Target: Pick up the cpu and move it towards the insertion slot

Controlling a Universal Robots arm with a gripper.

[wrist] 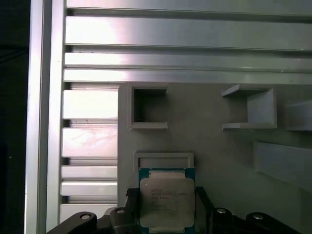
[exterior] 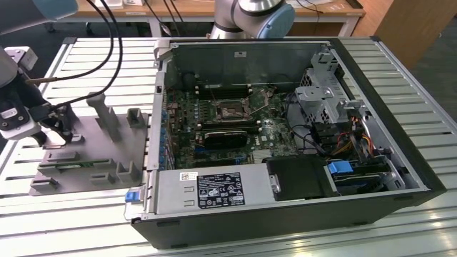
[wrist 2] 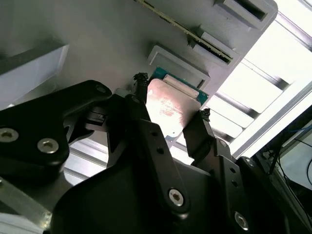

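The cpu, a flat square chip with a silver top and green rim, sits between my gripper's two black fingers, just over the shallow nest of the grey fixture plate. In the second wrist view the fingertips press against opposite edges of the cpu, so my gripper is shut on it. In the exterior view my gripper hangs over the fixture plate at the exterior view's left. The insertion slot, a shiny square frame with a dark centre, lies on the motherboard inside the open computer case.
Grey posts and blocks stand on the fixture plate near my gripper. The case wall rises between the plate and the motherboard. A black heatsink sits beside the slot. Drive cages and cables are at the exterior view's right. Black cables hang above.
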